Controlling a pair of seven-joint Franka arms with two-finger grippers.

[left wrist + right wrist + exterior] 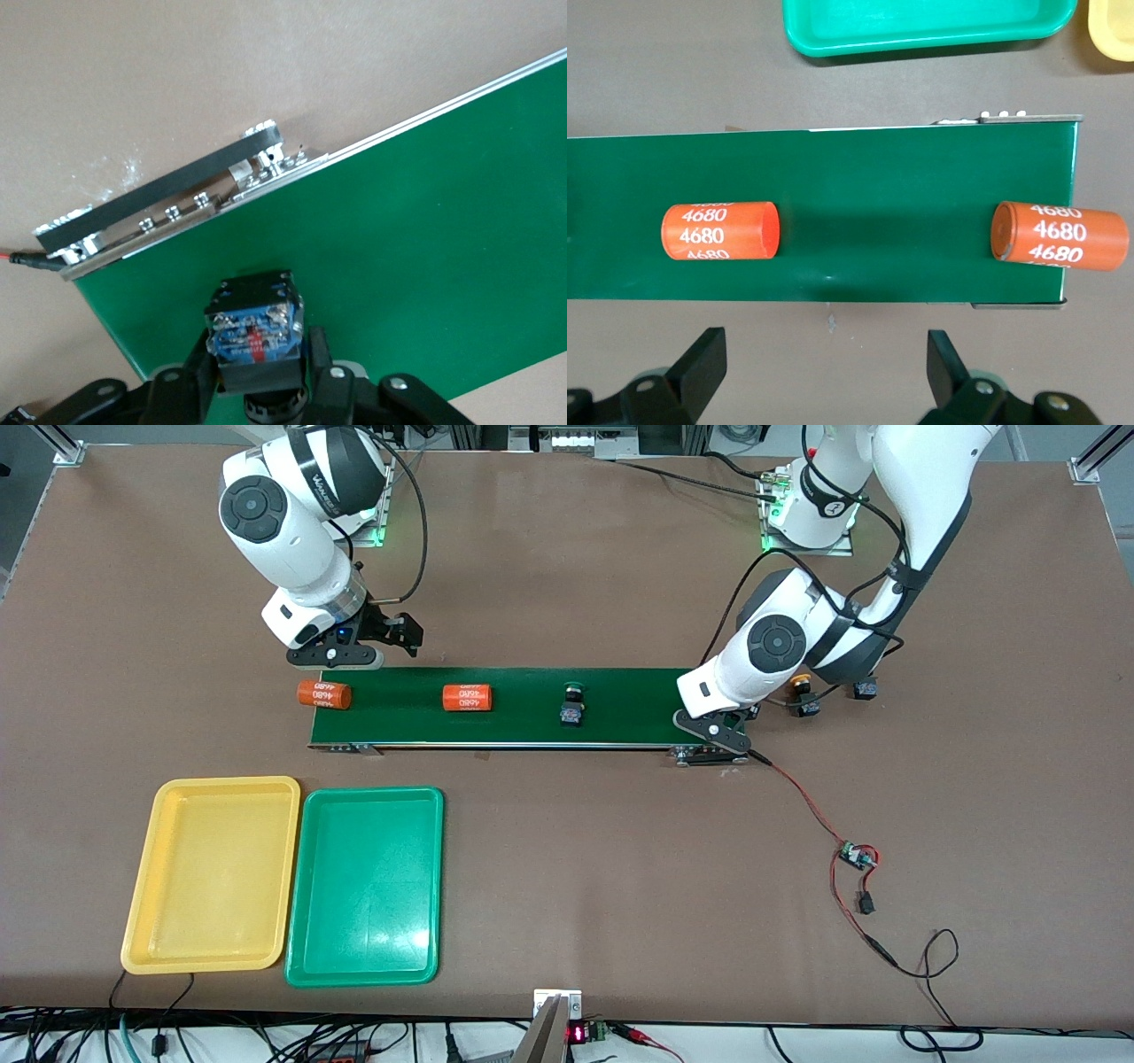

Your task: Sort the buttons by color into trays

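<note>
My left gripper (pixel 719 731) (pixel 260 350) is opening around a button (pixel 252 328) at its dark blocky base, over the conveyor belt's (pixel 620 722) end by the left arm; its cap is hidden. A green-capped button (pixel 573 704) lies on the belt's middle. A yellow-orange-capped button (pixel 802 686) stands on the table past that belt end, and another button (pixel 864 688) shows partly beside it. My right gripper (pixel 390 633) (pixel 824 354) is open and empty, over the table beside the belt's other end. The yellow tray (pixel 213 872) and green tray (pixel 365 886) lie empty, side by side, nearer the front camera.
Two orange cylinders printed 4680 lie on the belt, one (pixel 467 698) (pixel 719 232) toward the middle, one (pixel 323 693) (pixel 1059 233) overhanging the end by the right arm. A red wire with a small circuit board (pixel 857 856) trails from the belt's end by the left arm.
</note>
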